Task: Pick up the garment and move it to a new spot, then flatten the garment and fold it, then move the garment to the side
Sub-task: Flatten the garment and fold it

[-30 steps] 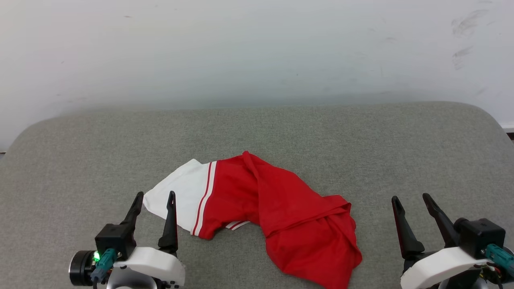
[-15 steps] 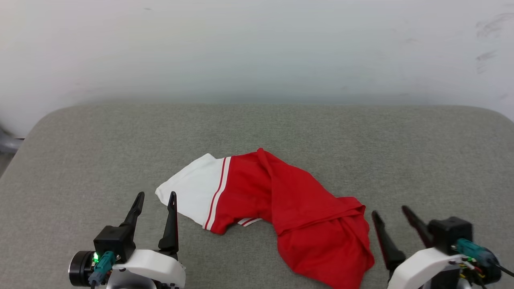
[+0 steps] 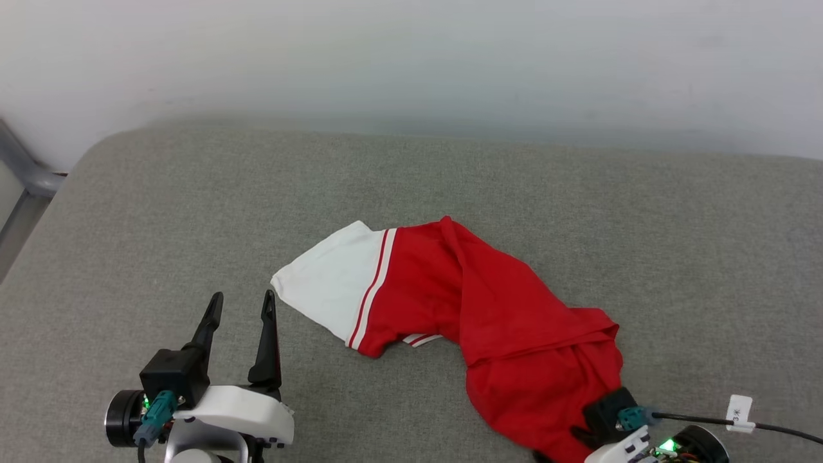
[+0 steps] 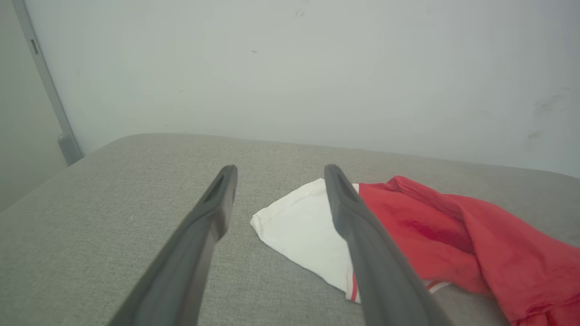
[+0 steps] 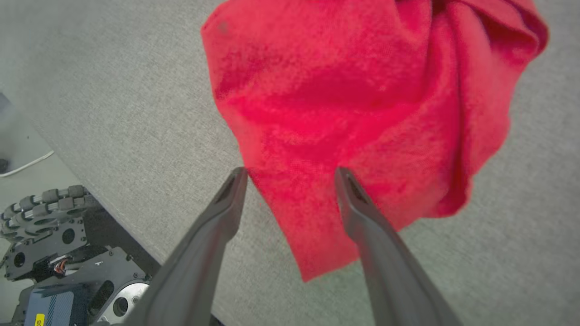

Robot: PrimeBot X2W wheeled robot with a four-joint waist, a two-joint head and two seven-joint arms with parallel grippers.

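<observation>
Grey cushion (image 3: 193, 193), crumpled garment (image 3: 488, 302), right fingers (image 5: 362, 217) spread, now over it — left fingers (image 4: 362, 235) spread

Soft, even, bright light; the garment (image 5: 362, 90) looks slightly blurred up close.

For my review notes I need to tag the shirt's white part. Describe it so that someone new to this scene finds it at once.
On the wide grey padded surface lies a crumpled red shirt. At its end nearest the left gripper is a flat white sleeve end, set off from the mostly red rest by thin red-and-white stripes.
</observation>
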